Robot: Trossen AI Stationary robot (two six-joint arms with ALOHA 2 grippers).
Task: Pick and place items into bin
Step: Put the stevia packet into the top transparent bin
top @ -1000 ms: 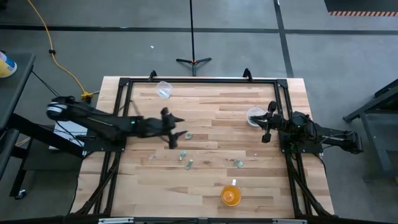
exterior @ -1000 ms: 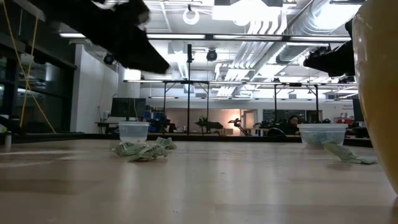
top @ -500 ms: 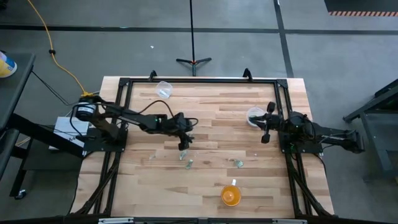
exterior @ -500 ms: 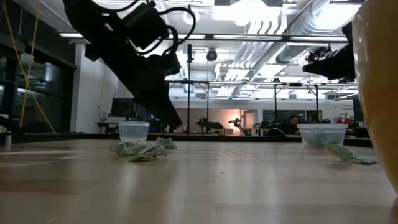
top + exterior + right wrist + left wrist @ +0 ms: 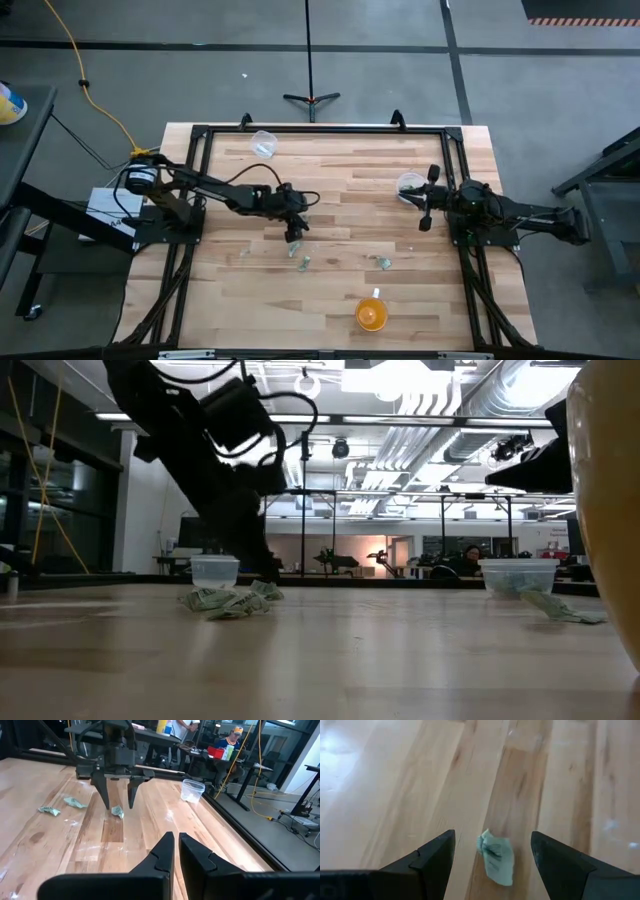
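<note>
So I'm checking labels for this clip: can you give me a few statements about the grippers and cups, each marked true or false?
1. The left gripper is open, straddling a tiny pale green crumpled piece. True.
2. The right gripper grips a piece. False: it is shut on nothing.
3. The orange cup sits near the table's front edge. True.
4. The clear round plastic cup by the far edge lies beneath the left gripper. False: it stands apart.

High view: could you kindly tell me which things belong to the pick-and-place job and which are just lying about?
Job: pale green pieces, one under the open left claw; two clear cups, likely bins; right claw waiting by one.
Lying about: orange cup; floor stand; yellow cable.
</note>
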